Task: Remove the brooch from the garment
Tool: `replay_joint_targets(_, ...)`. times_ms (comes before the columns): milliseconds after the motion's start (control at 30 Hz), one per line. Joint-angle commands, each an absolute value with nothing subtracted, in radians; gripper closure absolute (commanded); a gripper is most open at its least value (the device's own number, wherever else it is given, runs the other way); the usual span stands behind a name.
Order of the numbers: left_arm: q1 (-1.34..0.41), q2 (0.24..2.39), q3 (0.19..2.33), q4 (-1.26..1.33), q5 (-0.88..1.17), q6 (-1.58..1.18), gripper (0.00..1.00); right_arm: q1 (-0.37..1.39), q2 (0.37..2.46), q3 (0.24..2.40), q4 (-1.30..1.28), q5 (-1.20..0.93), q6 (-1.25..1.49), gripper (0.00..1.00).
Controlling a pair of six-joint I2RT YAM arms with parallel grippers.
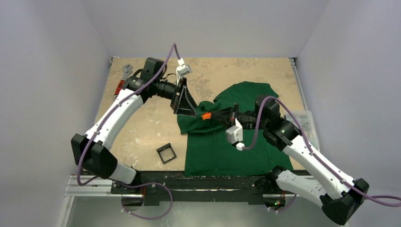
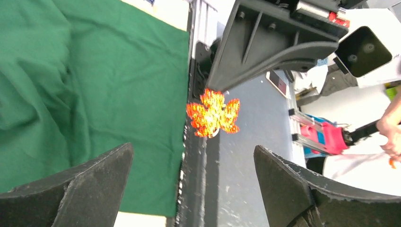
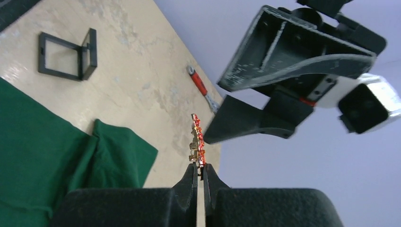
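The brooch (image 1: 205, 116), a small orange-red leaf, hangs in the air with my right gripper (image 1: 211, 115) shut on its lower edge. In the right wrist view the brooch (image 3: 197, 142) stands edge-on just above the closed right gripper (image 3: 201, 166), apart from the cloth. My left gripper (image 1: 191, 112) faces it from the left, open. Its fingers (image 2: 104, 175) stand wide, with the brooch (image 2: 213, 113) beyond the tips and nothing between them. The dark green garment (image 1: 227, 146) lies below, bunched at its upper left and flat toward the near edge.
A red-handled wrench (image 1: 124, 78) lies at the back left of the table. A small black square frame (image 1: 166, 153) sits left of the garment. A clear plastic box (image 1: 302, 123) rests by the right edge. A person's hand (image 2: 390, 127) shows beyond the table.
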State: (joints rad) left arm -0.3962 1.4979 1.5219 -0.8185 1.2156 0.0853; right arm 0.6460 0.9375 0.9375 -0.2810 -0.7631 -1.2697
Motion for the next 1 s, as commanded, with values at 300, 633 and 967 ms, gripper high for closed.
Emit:
replay_joint_targets(300,-0.465,1.552,1.413,-0.352,1.322,-0.613,0.29,0.656,0.827,0.768,0.060,-0.722,-1.454,1.00)
replay_joint_targets(633,-0.480,1.605,1.349,-0.078,1.417,-0.916,0.53,0.660,0.810,0.683,0.181,-0.682,-1.523,1.00)
replay_joint_targets(967,-0.506,1.628,1.354,-0.057,1.455,-0.949,0.98,0.662,0.807,0.646,0.221,-0.663,-1.536,1.00)
